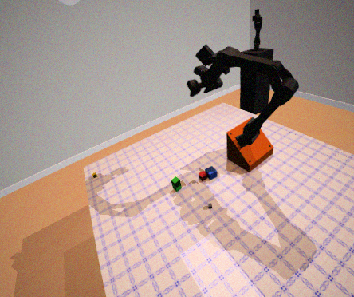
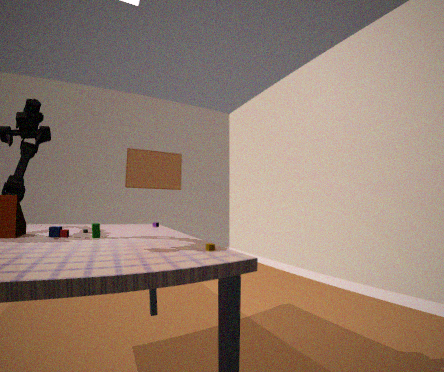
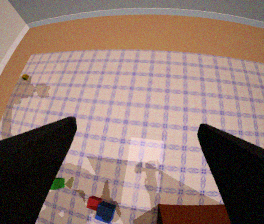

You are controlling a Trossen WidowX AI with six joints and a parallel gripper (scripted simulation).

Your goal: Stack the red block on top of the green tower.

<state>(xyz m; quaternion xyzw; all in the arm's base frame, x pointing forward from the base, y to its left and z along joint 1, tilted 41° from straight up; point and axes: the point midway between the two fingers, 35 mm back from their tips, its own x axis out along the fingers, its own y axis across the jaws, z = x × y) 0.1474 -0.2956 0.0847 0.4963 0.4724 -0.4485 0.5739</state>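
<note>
Top view: hand (image 1: 201, 81) spread apart, gripping nothing, high over checkered bench (image 1: 298, 199); boxy red block (image 1: 202, 175) touches blue cube (image 1: 210, 172), green tower (image 1: 175, 184) left.

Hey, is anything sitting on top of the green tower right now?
No. The tall green block tower has a bare top in the top view. The small red cube sits on the checked cloth beside the blue cube.

red block (image 1: 202, 175), green tower (image 1: 175, 183), blue block (image 1: 210, 172), orange base (image 1: 254, 152), purple-checked tablecloth (image 1: 298, 192)
</note>
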